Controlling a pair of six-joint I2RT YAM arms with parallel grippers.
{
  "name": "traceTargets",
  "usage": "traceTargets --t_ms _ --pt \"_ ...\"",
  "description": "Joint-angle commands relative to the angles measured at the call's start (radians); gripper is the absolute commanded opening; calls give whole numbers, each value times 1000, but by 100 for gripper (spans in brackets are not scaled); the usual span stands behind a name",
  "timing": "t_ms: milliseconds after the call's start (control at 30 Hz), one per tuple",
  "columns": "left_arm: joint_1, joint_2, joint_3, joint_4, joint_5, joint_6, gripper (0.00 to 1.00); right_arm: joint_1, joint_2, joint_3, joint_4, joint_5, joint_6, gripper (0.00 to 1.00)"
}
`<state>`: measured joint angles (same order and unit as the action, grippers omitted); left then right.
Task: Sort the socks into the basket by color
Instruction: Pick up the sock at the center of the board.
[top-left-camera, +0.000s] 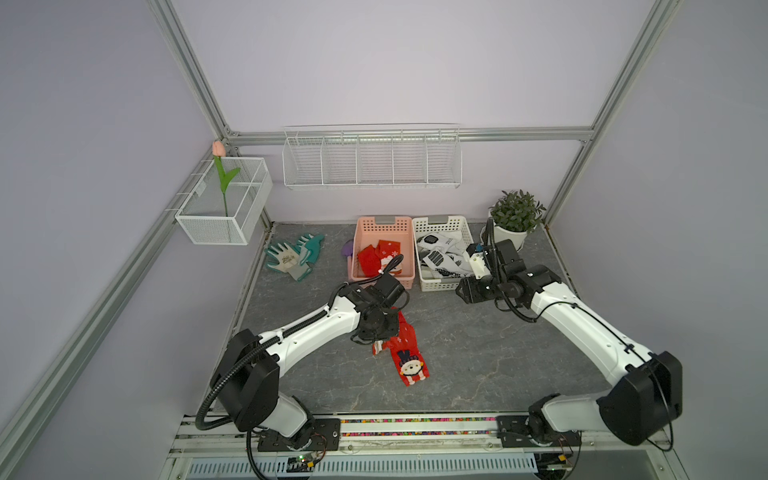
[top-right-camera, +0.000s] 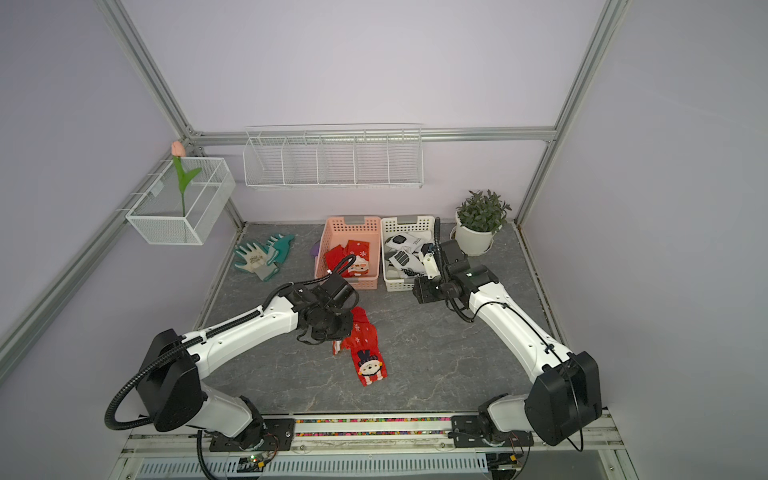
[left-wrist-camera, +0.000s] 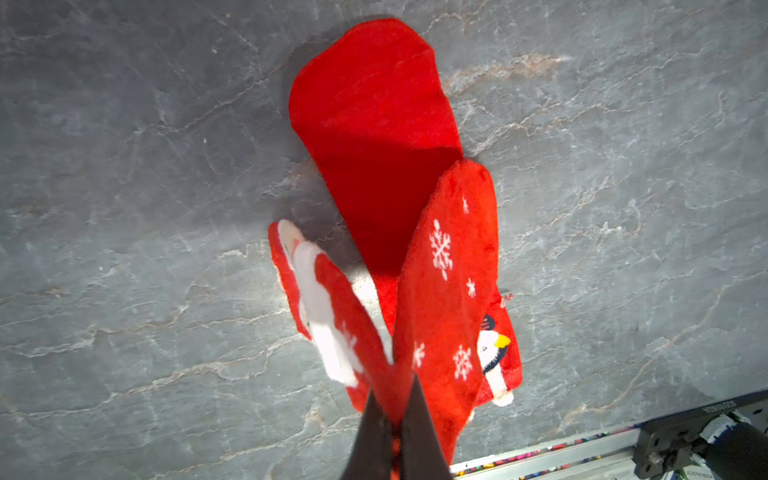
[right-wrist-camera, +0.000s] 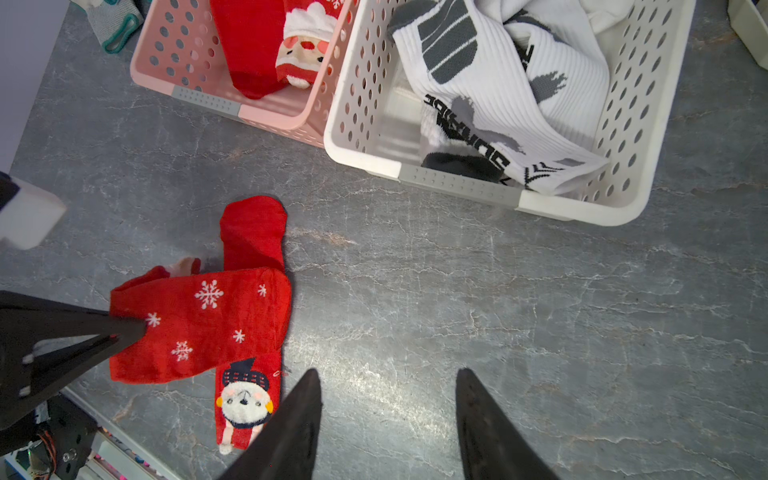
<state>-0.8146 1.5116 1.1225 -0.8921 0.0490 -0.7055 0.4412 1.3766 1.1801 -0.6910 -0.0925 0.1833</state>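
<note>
Gloves (top-left-camera: 295, 253), teal and grey, lie far left on the tabletop (top-left-camera: 478, 357) and have no part in the sorting. Next comes the left gripper (right-wrist-camera: 135, 328), clamped on the edge of a red snowflake sock (right-wrist-camera: 199, 324). That sock lies in a small heap of red socks (top-left-camera: 405, 353) mid-tabletop, in front of the pink basket (top-left-camera: 361, 232). The pink basket holds red ones already; the white basket (top-left-camera: 440, 222) just beside it holds the white socks (right-wrist-camera: 498, 83).

To lift well, I judge, the arm should rise until the fabric hangs free of the heap, then clear the pink rim before letting go. The right gripper (right-wrist-camera: 386, 370) hovers with jaws apart and empty over bare tabletop near the white basket.

The left wrist view does not show whether the pinch takes one sock or also a second, white-patched one. In both top views the wrist hides the fingertips.
</note>
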Motion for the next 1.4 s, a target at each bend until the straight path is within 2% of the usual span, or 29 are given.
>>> traceTargets --t_ms 0,833,1367 --pt "-6 15 52 -20 -30 10 5 5 -1 -2 -14 -8 -5 54" --pt "15 137 429 -162 -79 140 4 6 -7 -33 10 -15 13 55" --pt "121 202 651 -246 -78 225 4 5 -2 -28 6 -18 10 55"
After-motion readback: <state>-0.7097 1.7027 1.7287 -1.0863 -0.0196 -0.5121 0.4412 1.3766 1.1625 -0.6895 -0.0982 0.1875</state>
